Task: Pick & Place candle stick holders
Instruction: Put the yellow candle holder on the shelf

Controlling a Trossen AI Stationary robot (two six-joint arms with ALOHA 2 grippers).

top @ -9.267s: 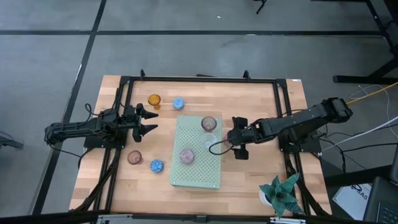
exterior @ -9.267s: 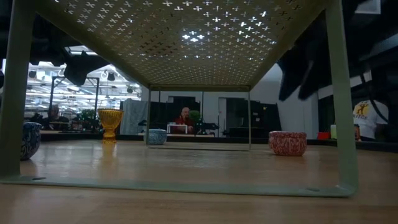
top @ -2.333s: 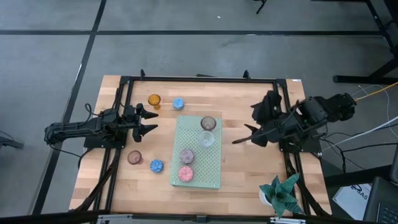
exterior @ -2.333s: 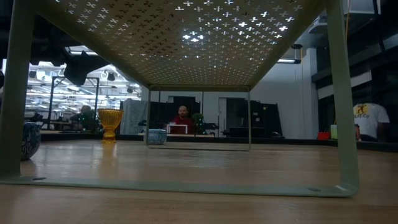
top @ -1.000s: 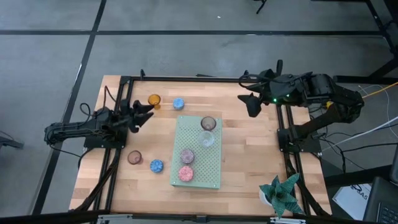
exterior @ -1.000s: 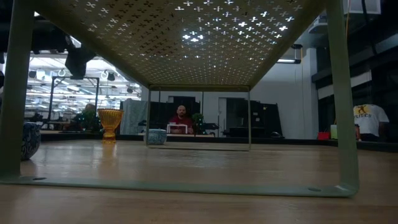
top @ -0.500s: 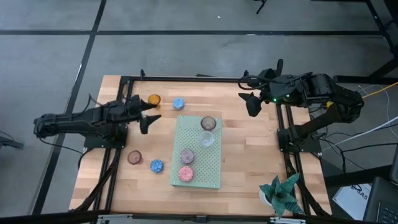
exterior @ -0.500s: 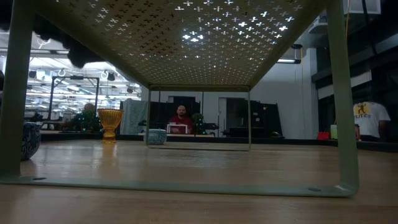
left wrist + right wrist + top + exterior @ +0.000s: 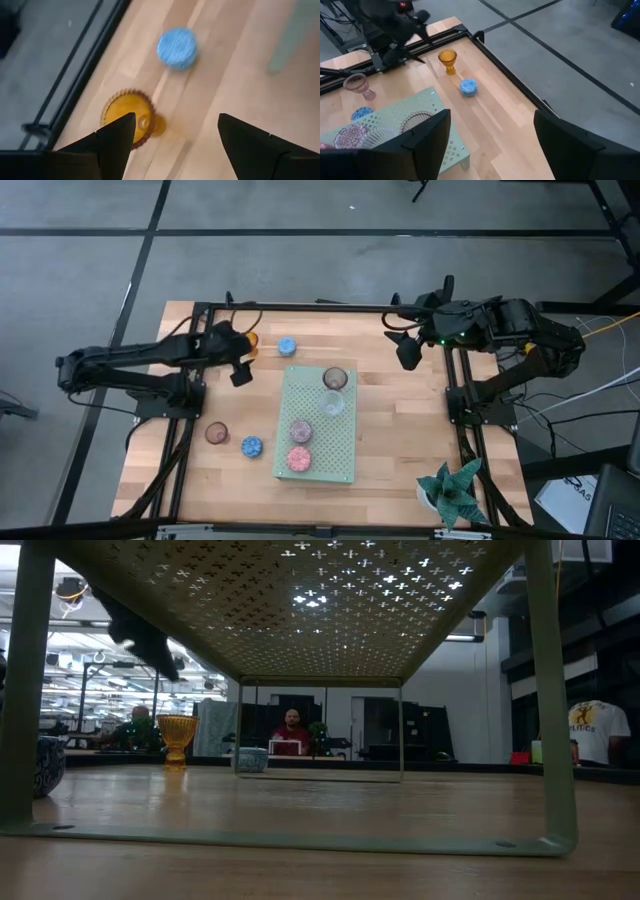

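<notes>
High view: left gripper (image 9: 238, 364) is seen at upper left of the frame, fingers spread wide, empty, just beside the amber holder (image 9: 250, 340). The blue holder (image 9: 287, 346) sits near. Four holders rest on the green board (image 9: 340, 450). Right gripper (image 9: 405, 348) is parked upper right, spread wide, empty. The amber holder is judged rigid, light, slick, breakable glass; best taken across the rim.

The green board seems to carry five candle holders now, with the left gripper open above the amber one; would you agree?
Not quite: the green board carries four holders, not five, as the high view shows. The left gripper is indeed open above the amber holder.
</notes>
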